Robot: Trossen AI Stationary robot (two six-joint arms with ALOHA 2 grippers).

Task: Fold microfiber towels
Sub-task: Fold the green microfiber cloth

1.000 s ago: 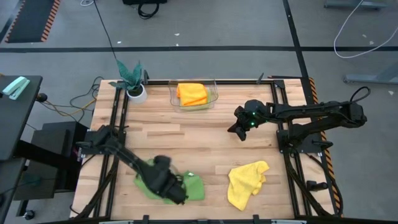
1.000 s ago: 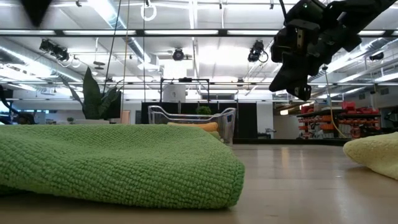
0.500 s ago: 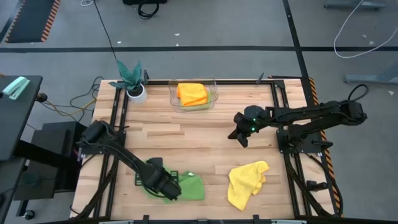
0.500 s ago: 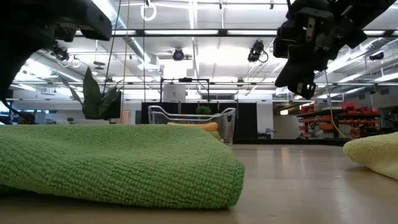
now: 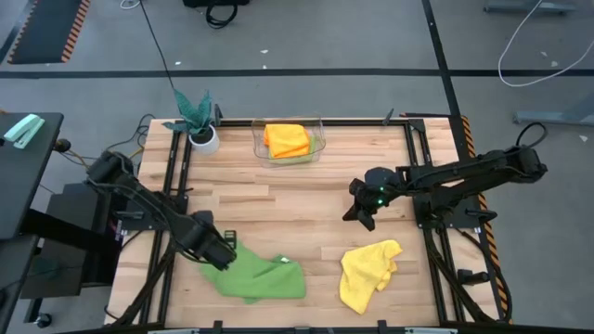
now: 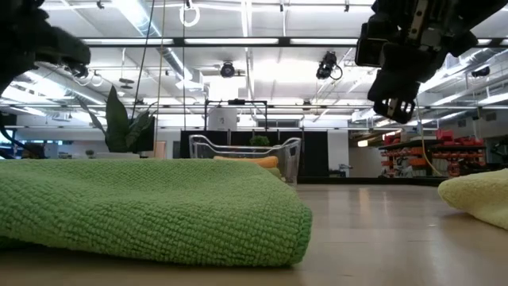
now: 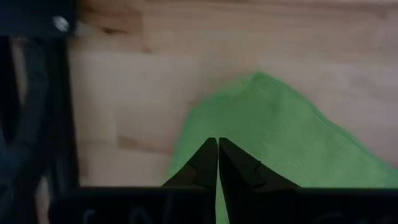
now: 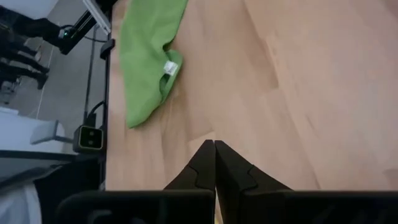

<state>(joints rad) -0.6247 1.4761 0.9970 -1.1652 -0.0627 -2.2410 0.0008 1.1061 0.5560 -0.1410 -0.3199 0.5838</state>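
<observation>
A green towel (image 5: 264,278) lies flat near the table's near-left corner, its white tag (image 8: 168,68) showing; it fills the low view's left (image 6: 151,206). My left gripper (image 5: 221,255) hangs shut and pointing down over the towel's left corner (image 7: 273,124), touching nothing. A crumpled yellow towel (image 5: 367,274) lies at the near right (image 6: 476,197). My right gripper (image 5: 360,218) hovers shut above bare wood (image 8: 214,142), between the yellow towel and the far edge. An orange towel (image 5: 286,139) rests in the clear bin (image 5: 320,141).
The clear bin stands at the far middle (image 6: 238,151), and a teal-leaved plant in a white pot (image 5: 199,121) at the far left. Black frame rails (image 5: 176,186) run along the table's left and right sides. Bare wood lies between the two near towels and the bin.
My left gripper has drawn back from over the green towel's middle toward the table's left edge, staying shut; the towel now shows uncovered and lies as it did. My right gripper has swung a little toward the near edge, still shut.
</observation>
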